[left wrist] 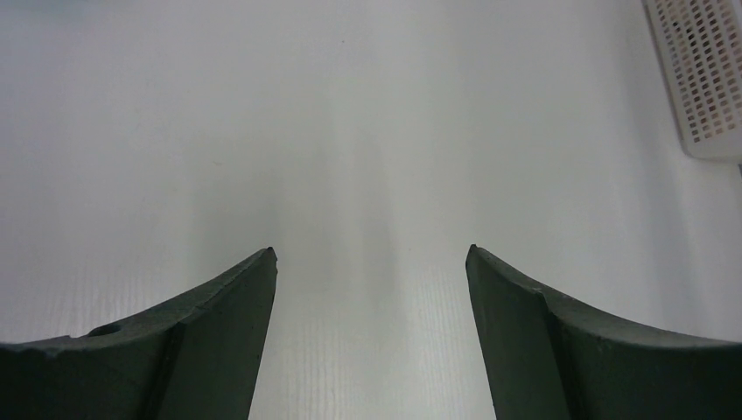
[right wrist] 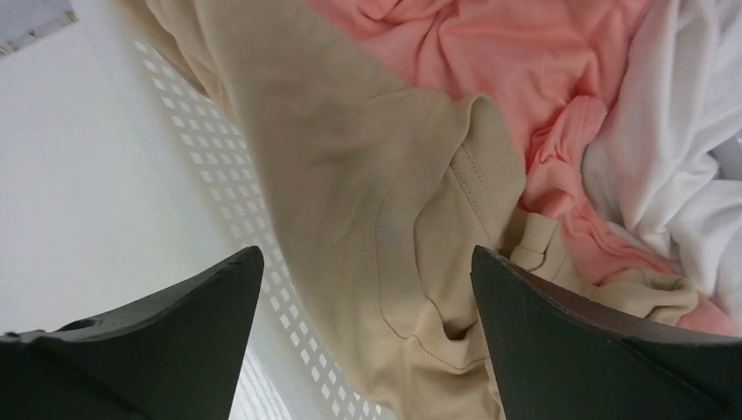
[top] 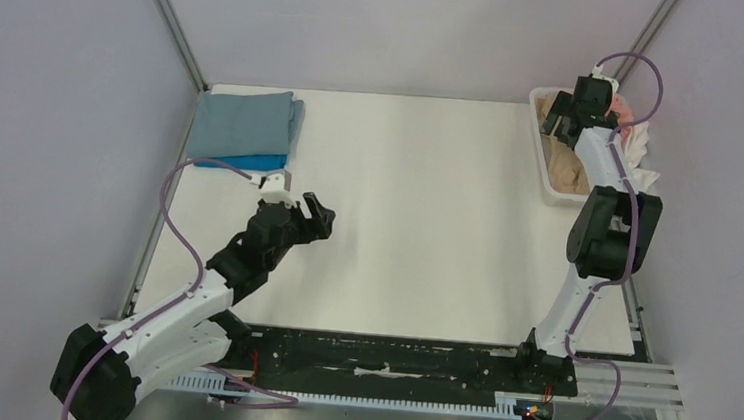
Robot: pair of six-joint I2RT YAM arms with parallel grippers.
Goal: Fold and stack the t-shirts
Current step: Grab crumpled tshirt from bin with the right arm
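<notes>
Jaws spread wide, the right gripper (right wrist: 367, 254) hovers just above the tan t-shirt (right wrist: 350, 175) in the white perforated basket (right wrist: 219, 188). The coral-pink t-shirt (right wrist: 490, 52) and white t-shirt (right wrist: 682, 131) lie just beyond it. The left gripper (left wrist: 372, 254), likewise released, hangs over the tabletop (left wrist: 350, 105), with the folded grey-blue t-shirt (top: 245, 120) atop the bright blue t-shirt (top: 256, 162) off to its left.

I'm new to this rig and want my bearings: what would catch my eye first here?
The open right gripper hangs over the white perforated basket at the far right of the table, just above a crumpled tan shirt beside a coral-pink shirt and a white shirt. At the far left corner, a folded grey-blue shirt sits on a bright blue shirt. The left gripper, also open, hovers over the table.
</notes>
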